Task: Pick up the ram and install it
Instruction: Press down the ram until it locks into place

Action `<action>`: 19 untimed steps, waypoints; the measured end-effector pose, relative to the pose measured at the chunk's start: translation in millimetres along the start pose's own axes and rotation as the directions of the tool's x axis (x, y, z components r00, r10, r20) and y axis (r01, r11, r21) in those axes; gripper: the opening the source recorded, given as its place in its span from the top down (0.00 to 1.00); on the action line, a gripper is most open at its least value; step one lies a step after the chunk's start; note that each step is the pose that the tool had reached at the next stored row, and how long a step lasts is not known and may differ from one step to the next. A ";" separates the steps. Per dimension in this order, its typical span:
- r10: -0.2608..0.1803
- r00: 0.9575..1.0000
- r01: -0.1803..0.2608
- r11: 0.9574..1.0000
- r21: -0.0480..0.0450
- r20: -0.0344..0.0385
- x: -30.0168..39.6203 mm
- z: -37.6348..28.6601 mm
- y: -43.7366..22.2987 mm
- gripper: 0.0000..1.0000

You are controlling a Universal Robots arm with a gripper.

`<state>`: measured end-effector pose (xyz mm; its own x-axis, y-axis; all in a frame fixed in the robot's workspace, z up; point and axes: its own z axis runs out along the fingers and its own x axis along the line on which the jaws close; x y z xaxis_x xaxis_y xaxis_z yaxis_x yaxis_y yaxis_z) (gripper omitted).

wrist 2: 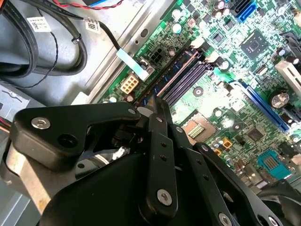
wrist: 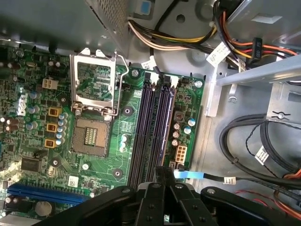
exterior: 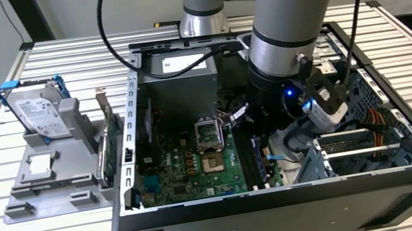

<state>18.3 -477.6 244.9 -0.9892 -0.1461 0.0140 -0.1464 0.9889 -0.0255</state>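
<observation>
The ram (wrist 2: 172, 74) is a thin dark bluish stick seen edge-on, lying along the memory slot nearest the motherboard's edge inside the open computer case (exterior: 287, 197). In the exterior view the ram (exterior: 258, 160) stands in line with the slots, just under my wrist. My gripper (wrist 2: 156, 106) is low over that slot, its black fingers (wrist: 159, 176) closed on the ram near its middle. The ram (wrist: 166, 117) runs both ways from the fingertips along the slot. I cannot tell how deep it sits in the slot.
Beside the slots are the open processor socket (wrist: 96, 92) and a blue card slot (wrist 2: 258, 106). Cable bundles (wrist: 244, 141) crowd the case wall. On the exterior view's left, a grey holder (exterior: 55, 188) carries a hard drive in a blue frame (exterior: 40, 115) and a green card (exterior: 103, 148).
</observation>
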 end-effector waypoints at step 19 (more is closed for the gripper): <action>-0.043 0.999 0.043 0.999 0.000 -0.001 0.0 0.5 0.3 1.00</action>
<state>18.3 -477.4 244.4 -0.9820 -0.1880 0.0163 -0.1884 0.9818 -0.0251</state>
